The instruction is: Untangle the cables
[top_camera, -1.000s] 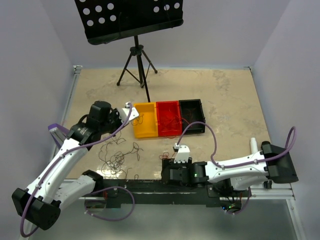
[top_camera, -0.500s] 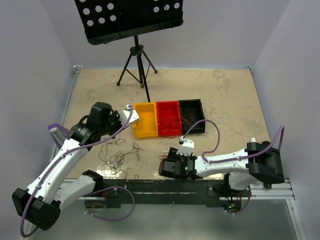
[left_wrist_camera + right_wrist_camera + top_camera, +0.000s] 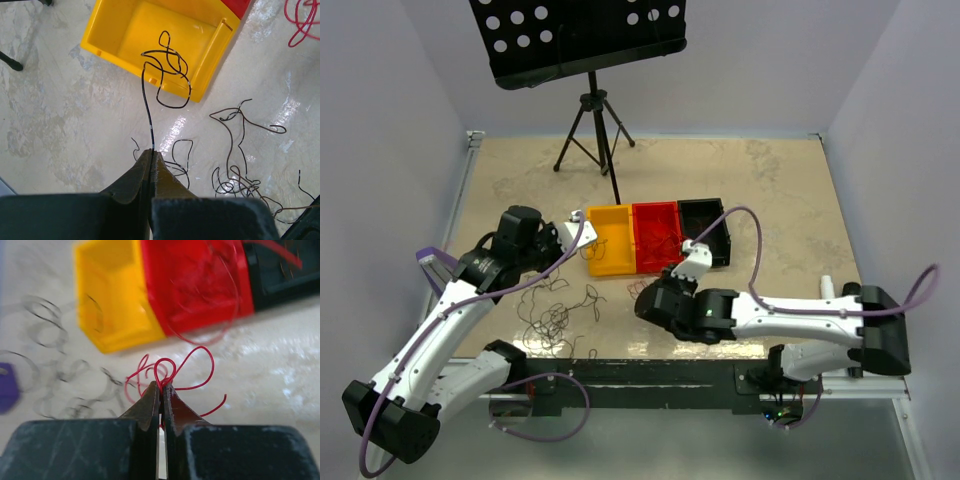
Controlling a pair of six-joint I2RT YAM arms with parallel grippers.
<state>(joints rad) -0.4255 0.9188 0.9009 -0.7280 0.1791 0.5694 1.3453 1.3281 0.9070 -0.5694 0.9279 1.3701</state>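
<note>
Left claw [image 3: 152,153] and right claw [image 3: 161,386] both pinched tight, arms outstretched

Glare streaks the glossy, beige marble-patterned surface [image 3: 50,115], strongest at the right of the left-wrist view. The yellow bin [image 3: 165,40] at upper centre, like the red bin [image 3: 190,285] and black bin [image 3: 705,232], looks like smooth moulded plastic with a light sheen. The hair-thin black cable [image 3: 148,110] and red cable [image 3: 213,366] are smooth and slightly shiny. The left gripper [image 3: 152,152] and right gripper [image 3: 161,386] look matt, dark and faintly scuffed. At the top of the overhead view, the stand [image 3: 580,35] looks like matt black perforated metal.
</note>
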